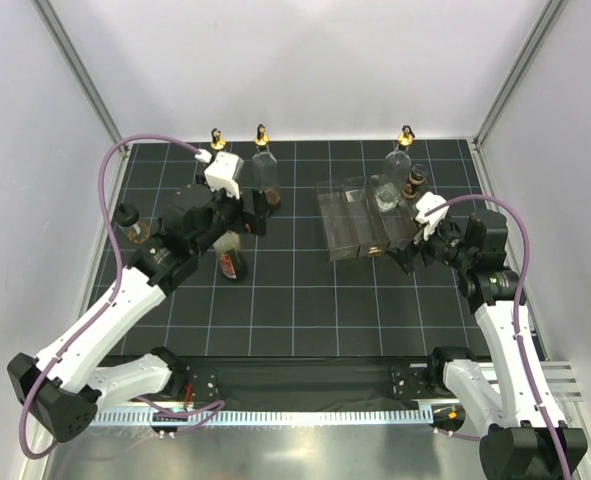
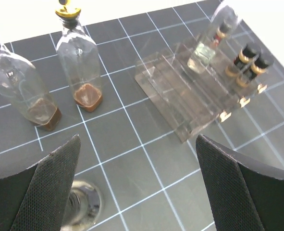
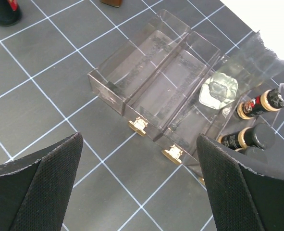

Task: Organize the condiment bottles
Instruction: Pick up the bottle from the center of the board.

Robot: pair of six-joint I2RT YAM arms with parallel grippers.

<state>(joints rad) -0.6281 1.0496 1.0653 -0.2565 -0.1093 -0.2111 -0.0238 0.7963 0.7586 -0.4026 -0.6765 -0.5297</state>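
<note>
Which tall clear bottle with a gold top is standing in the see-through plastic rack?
The right-hand tall clear gold-topped bottle: it alone stands in the clear plastic rack. The other two tall bottles stand outside it on the black gridded mat.

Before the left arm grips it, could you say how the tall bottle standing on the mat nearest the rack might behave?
That tall bottle holds only a brown layer at its base, so probably light. Tall and narrow, it may tip if nudged high. Its smooth clear wall could slip.
</note>
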